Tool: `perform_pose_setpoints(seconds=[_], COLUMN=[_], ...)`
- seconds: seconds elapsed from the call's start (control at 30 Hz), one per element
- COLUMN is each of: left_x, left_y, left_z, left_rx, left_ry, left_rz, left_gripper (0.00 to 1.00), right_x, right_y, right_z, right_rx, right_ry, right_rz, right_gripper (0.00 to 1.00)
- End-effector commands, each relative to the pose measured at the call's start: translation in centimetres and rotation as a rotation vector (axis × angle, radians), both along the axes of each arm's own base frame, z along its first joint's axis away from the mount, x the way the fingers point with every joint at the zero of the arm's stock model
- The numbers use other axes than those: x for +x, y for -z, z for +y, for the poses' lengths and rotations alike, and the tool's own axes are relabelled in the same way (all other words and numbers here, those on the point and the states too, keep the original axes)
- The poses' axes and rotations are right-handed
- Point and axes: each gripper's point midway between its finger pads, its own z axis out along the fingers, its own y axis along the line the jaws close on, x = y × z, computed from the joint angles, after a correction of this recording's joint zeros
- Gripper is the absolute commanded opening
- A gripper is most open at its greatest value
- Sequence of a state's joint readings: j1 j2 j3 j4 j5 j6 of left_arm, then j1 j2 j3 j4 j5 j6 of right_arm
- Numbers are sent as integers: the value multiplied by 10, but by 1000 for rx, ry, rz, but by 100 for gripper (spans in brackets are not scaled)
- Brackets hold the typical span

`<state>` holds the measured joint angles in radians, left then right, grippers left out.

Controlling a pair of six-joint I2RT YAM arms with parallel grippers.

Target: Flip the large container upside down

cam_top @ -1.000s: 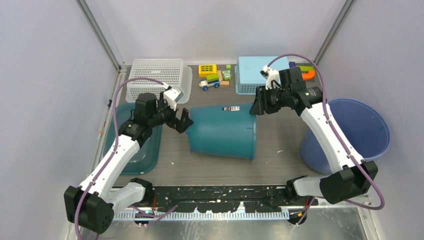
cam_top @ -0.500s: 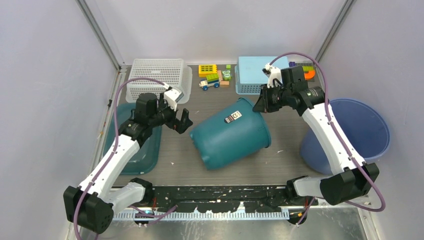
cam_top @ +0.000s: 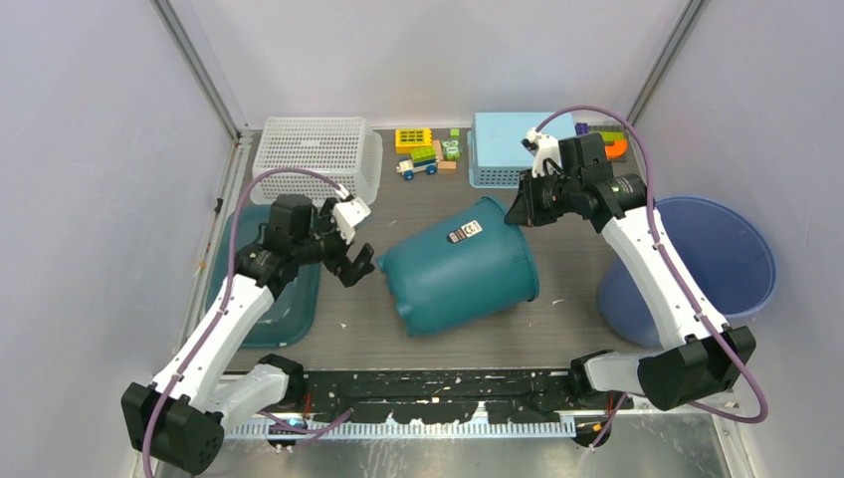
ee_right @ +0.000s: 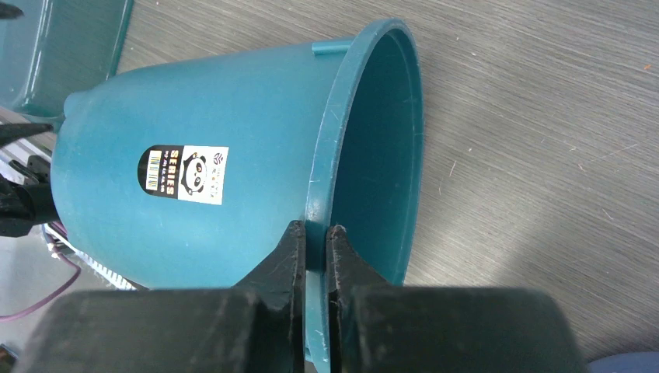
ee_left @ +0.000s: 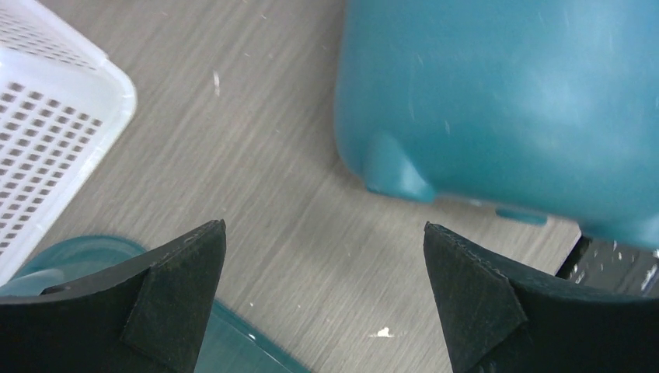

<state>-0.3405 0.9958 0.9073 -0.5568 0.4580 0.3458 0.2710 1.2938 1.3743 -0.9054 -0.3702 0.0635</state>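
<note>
The large container (cam_top: 453, 279) is a teal bucket lying on its side in the middle of the table, its mouth facing right and to the back. My right gripper (cam_top: 517, 212) is shut on the far upper part of its rim. In the right wrist view the right gripper (ee_right: 315, 233) pinches the rim, one finger outside and one inside the large container (ee_right: 194, 101). My left gripper (cam_top: 355, 261) hangs open just left of the bucket's base, touching nothing. In the left wrist view the left gripper (ee_left: 322, 233) frames bare table, with the large container (ee_left: 505, 101) ahead of it.
A white mesh basket (cam_top: 314, 149) stands at the back left and a light blue basket (cam_top: 498, 144) at the back right, with toy blocks (cam_top: 423, 151) between them. A teal tub (cam_top: 294, 299) lies under my left arm. A big blue round tub (cam_top: 732, 259) sits at the right.
My right gripper shut on the bucket's rim and swung the mouth toward the back, turning the bucket on the table. My left gripper moved a little toward the near edge.
</note>
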Motion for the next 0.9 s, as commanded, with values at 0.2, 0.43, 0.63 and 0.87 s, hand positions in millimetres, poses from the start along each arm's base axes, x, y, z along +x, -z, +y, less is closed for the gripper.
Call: perform_pose_setpoints(seconds=[0.2, 0.43, 0.63, 0.87], left_x=[-9, 14, 21, 9], left_y=[41, 43, 44, 43], left_z=[-4, -18, -33, -49], left_rx=[79, 55, 43, 18], left_ry=[174, 141, 147, 222], left_rz=[-75, -144, -149, -117], left_gripper=[97, 92, 84, 72], right_x=[-1, -3, -4, -4], right_y=[9, 10, 12, 15], right_z=[-2, 3, 5, 5], right_rx=[-35, -13, -5, -16], right_ry=[-39, -63, -74, -92], right_rz=[-8, 7, 23, 24], right_gripper=[1, 1, 1, 1])
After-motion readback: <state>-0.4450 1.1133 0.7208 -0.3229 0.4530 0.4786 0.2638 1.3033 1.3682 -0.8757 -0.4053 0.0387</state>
